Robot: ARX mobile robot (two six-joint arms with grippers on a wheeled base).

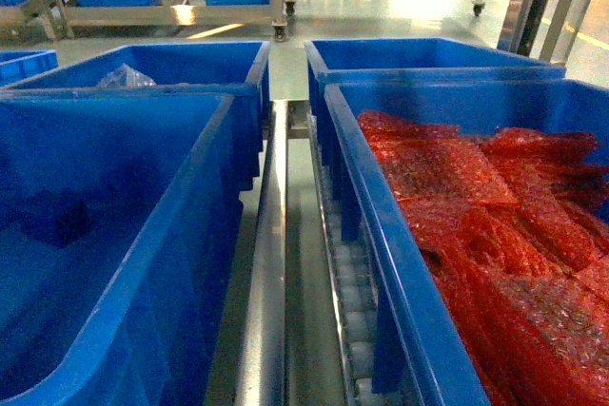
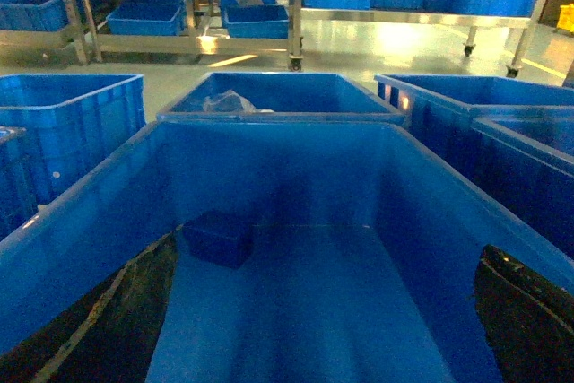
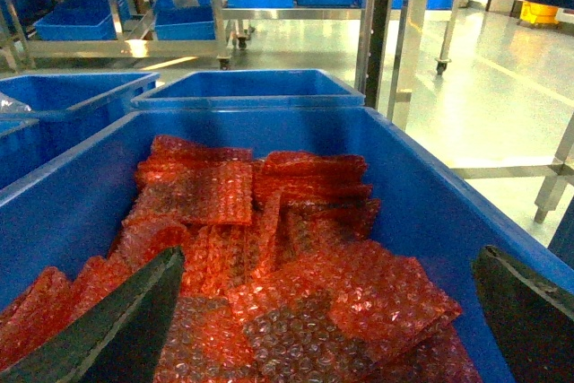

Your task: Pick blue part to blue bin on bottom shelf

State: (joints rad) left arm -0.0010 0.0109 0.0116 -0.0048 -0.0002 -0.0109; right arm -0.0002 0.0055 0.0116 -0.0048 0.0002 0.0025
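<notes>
A small dark blue box-shaped part [image 2: 218, 238] is seen on the floor of the large blue plastic bin [image 2: 90, 213] at the left, while both grippers, left [image 2: 305, 329] and right [image 3: 314, 329], are held wide open and empty, so the carrying remains.

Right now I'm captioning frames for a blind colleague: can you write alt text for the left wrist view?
A small blue part lies alone on the floor of a large blue bin, near its back left corner. The open left gripper hangs above the bin's near end, dark fingers at both lower corners. More blue bins and metal shelving stand behind.
</notes>
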